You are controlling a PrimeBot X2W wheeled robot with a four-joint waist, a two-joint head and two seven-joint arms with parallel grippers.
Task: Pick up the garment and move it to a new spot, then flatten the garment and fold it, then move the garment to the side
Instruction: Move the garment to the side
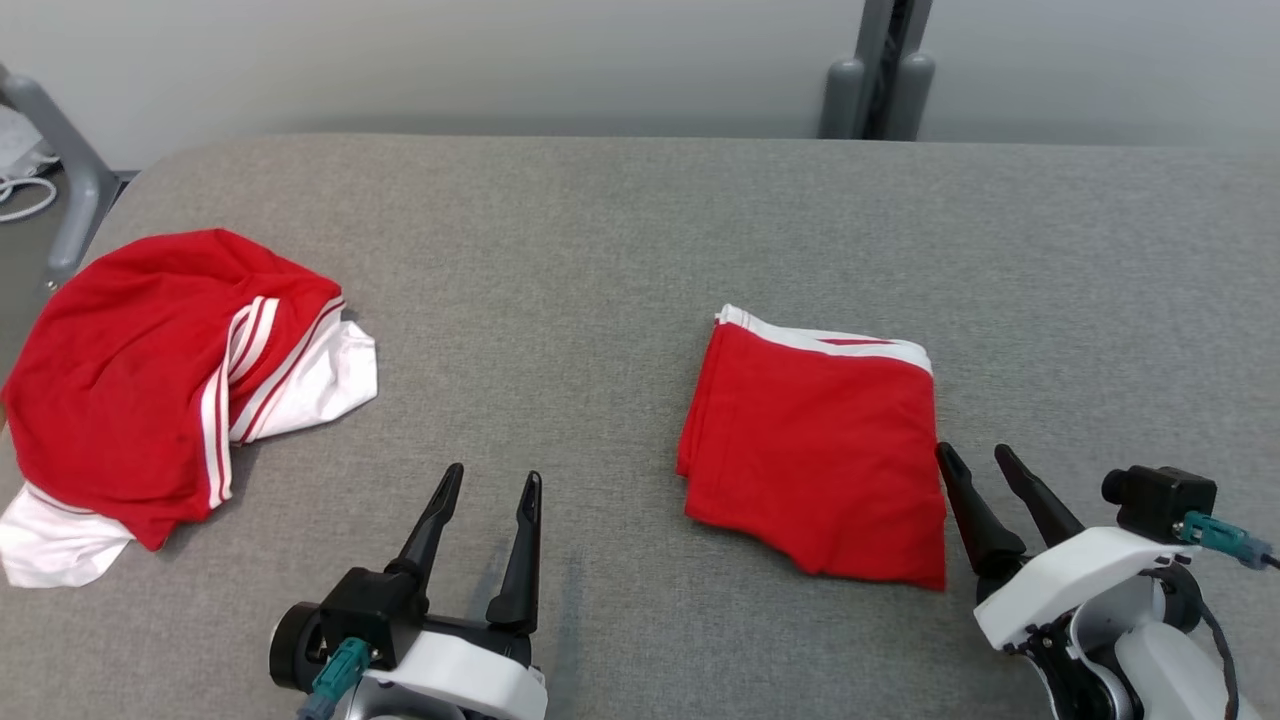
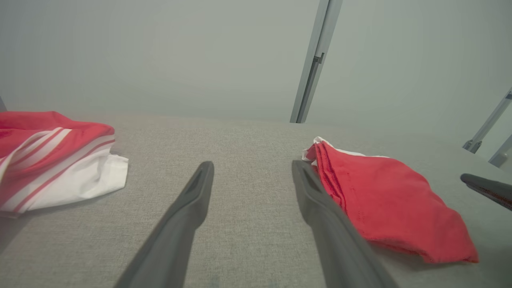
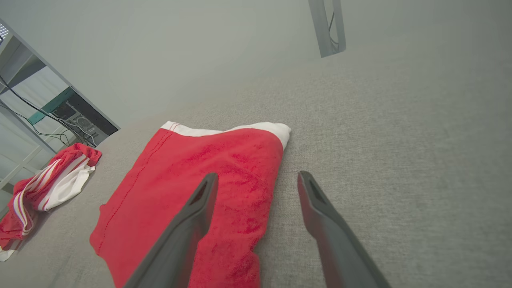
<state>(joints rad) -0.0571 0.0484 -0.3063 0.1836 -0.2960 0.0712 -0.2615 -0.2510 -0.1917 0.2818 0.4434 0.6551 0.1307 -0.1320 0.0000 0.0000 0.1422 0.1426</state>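
Observation:
A folded red garment (image 1: 820, 440) with a white band along its far edge lies flat on the grey table, right of centre; it is the folded red cloth (image 2: 392, 204) in the left wrist view and the red rectangle (image 3: 192, 188) in the right wrist view. My right gripper (image 1: 975, 455) is open, hovering at the garment's near right edge, one finger over the cloth (image 3: 200, 200). My left gripper (image 1: 495, 480) is open above bare table, left of the garment, holding nothing. A second red and white garment (image 1: 160, 380) lies crumpled at the far left.
The grey padded table (image 1: 640, 230) reaches to a pale wall. A grey post (image 1: 880, 70) stands behind it, and a metal frame leg (image 1: 60, 170) with cables is at the left. The crumpled garment (image 2: 52, 156) (image 3: 48, 188) sits near the table's left edge.

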